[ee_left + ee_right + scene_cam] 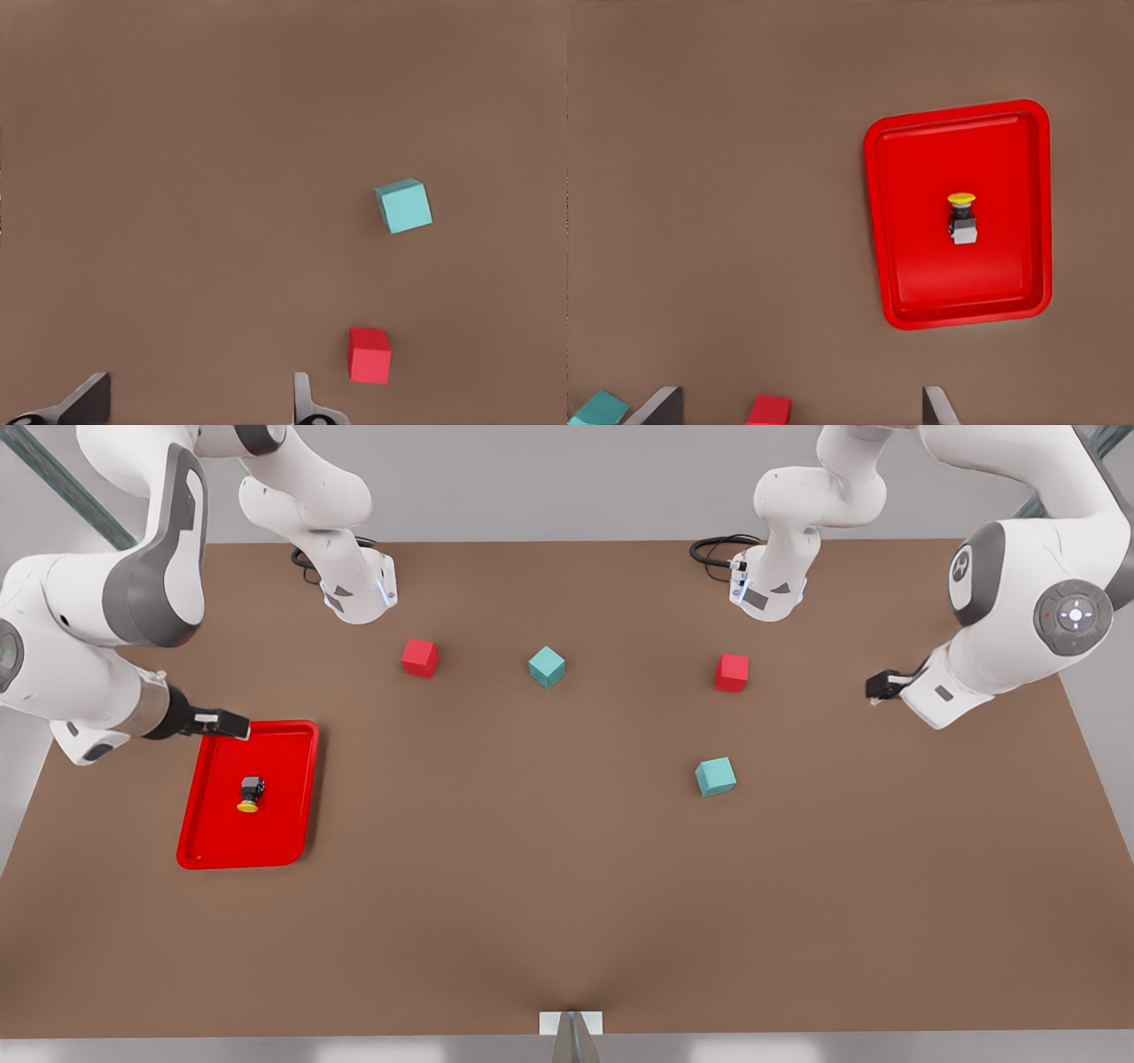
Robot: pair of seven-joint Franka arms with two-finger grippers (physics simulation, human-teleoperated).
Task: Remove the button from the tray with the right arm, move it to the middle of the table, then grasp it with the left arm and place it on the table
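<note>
The brown table carries everything. The red tray lies flat near the table's edge on the front view's left, its long sides running toward the far edge. The right arm reaches in from that side, and the right gripper hangs above the tray's far rim; in the right wrist view its fingers stand wide apart with nothing between them. The left arm waits at the opposite edge, and the left gripper hovers over bare table, its fingers likewise spread wide and empty.

Four cubes sit apart: a red cube, a teal cube and another red cube in a loose row toward the far edge, and a second teal cube nearer the middle.

The button lies on its side near the tray's centre, clear of the rim, its yellow cap pointing toward the table's near edge.
</note>
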